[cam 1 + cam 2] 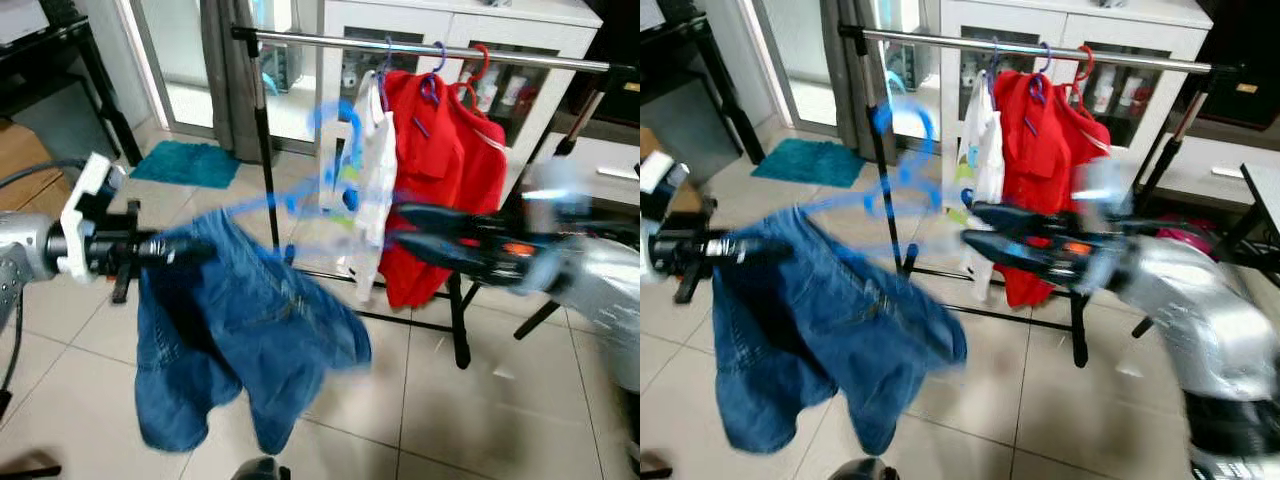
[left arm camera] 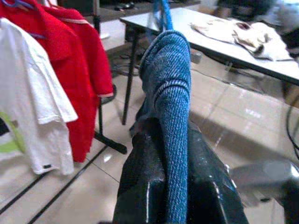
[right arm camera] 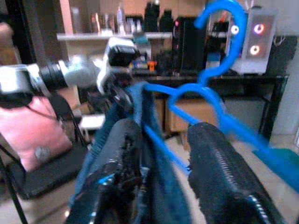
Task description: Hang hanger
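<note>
A blue plastic hanger (image 1: 338,125) hangs in the air in front of the clothes rack's metal rail (image 1: 400,45), blurred, with blue denim shorts (image 1: 250,320) draped from it. My left gripper (image 1: 195,250) is at the denim's left end, shut on a fold of the cloth (image 2: 170,93). My right gripper (image 1: 395,225) reaches in from the right. Its fingers stand apart with nothing between them. On the rail hang a white shirt (image 1: 375,190) and red shirts (image 1: 450,170).
The rack's black legs and foot (image 1: 460,340) stand on the tiled floor. Behind it are a white cabinet (image 1: 450,20) and a curtain. A teal mat (image 1: 190,163) lies at the back left near a black shelf (image 1: 60,50). A white table (image 2: 210,32) carries cloths.
</note>
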You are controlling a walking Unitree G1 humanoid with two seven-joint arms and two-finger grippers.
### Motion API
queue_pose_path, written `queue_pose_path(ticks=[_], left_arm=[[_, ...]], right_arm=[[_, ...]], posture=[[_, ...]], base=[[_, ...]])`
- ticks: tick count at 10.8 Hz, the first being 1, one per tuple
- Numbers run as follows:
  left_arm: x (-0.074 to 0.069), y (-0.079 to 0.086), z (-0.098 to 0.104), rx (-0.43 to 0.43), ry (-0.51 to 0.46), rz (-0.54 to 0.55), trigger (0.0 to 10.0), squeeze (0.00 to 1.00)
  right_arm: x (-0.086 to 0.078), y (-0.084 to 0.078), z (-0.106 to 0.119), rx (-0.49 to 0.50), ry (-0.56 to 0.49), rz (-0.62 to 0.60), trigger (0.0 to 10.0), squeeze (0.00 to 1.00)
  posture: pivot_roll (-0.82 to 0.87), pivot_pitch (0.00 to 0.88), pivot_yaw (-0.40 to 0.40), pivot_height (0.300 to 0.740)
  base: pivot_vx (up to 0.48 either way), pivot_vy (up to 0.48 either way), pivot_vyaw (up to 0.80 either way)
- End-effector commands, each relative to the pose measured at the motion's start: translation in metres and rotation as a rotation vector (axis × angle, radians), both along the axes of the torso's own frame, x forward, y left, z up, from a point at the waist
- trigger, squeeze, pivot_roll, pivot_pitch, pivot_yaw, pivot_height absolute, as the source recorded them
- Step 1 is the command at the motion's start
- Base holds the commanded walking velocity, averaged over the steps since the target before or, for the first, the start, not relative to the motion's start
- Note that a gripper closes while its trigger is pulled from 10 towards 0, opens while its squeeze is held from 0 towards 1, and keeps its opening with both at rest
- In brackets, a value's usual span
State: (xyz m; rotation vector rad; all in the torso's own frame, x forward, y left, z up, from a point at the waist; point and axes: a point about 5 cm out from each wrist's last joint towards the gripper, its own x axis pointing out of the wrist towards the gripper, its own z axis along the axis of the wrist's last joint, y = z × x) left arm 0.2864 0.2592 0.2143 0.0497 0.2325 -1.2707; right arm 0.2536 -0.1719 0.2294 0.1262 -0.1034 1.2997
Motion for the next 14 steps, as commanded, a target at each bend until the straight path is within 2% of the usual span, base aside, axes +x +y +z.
queue_pose_path(ticks=[1, 2, 3, 4, 5, 7, 8, 11, 13, 14], left_arm=[[0.003, -0.007, 0.013, -0.009, -0.061, 0.001, 0.0, 0.0], [0.008, -0.017, 0.021, -0.033, -0.103, 0.003, 0.0, 0.0], [0.012, -0.028, 0.029, -0.048, -0.138, 0.004, 0.0, 0.0], [0.013, -0.034, 0.033, -0.051, -0.147, -0.006, 0.0, 0.0], [0.013, -0.038, 0.037, -0.058, -0.156, -0.014, 0.0, 0.0], [0.009, -0.045, 0.045, -0.067, -0.164, -0.04, 0.0, 0.0], [0.007, -0.046, 0.048, -0.067, -0.162, -0.053, 0.0, 0.0], [0.002, -0.047, 0.051, -0.07, -0.152, -0.075, 0.0, 0.0], [0.001, -0.047, 0.052, -0.071, -0.149, -0.082, 0.0, 0.0], [0.0, -0.047, 0.052, -0.075, -0.147, -0.084, 0.0, 0.0]], right_arm=[[-0.007, 0.006, 0.009, 0.037, -0.016, 0.029, 10.0, 1.0], [-0.011, 0.031, 0.002, 0.058, 0.006, 0.041, 10.0, 1.0], [-0.008, 0.067, -0.012, 0.042, 0.005, -0.028, 10.0, 1.0], [-0.007, 0.081, -0.021, 0.006, 0.004, -0.025, 10.0, 1.0], [-0.006, 0.088, -0.03, -0.072, -0.02, -0.024, 10.0, 1.0], [0.002, 0.1, -0.041, -0.132, -0.042, -0.07, 10.0, 1.0], [0.008, 0.1, -0.042, -0.152, -0.064, -0.106, 10.0, 1.0], [0.024, 0.09, -0.045, -0.182, -0.117, -0.209, 10.0, 1.0], [0.027, 0.085, -0.048, -0.184, -0.106, -0.221, 10.0, 1.0], [0.025, 0.082, -0.05, -0.176, -0.103, -0.181, 10.0, 1.0]], posture=[[0.0, 0.0, 0.034, 0.74], [0.0, 0.0, 0.039, 0.74], [0.01, 0.0, 0.041, 0.74], [0.01, 0.0, 0.041, 0.74], [0.01, 0.0, 0.045, 0.74], [0.01, 0.0, 0.045, 0.74], [0.01, 0.0, 0.04, 0.74], [0.01, 0.001, 0.038, 0.74], [0.01, 0.003, 0.04, 0.74], [0.01, 0.004, 0.041, 0.74]], base=[[0.0, 0.0, 0.0], [0.0, 0.0, 0.0], [0.0, 0.0, 0.0], [0.0, 0.0, 0.0], [0.0, 0.0, 0.0], [0.0, 0.0, 0.0], [0.0, 0.0, 0.0], [0.0, 0.0, 0.0], [0.0, 0.0, 0.0], [0.0, 0.0, 0.0]])
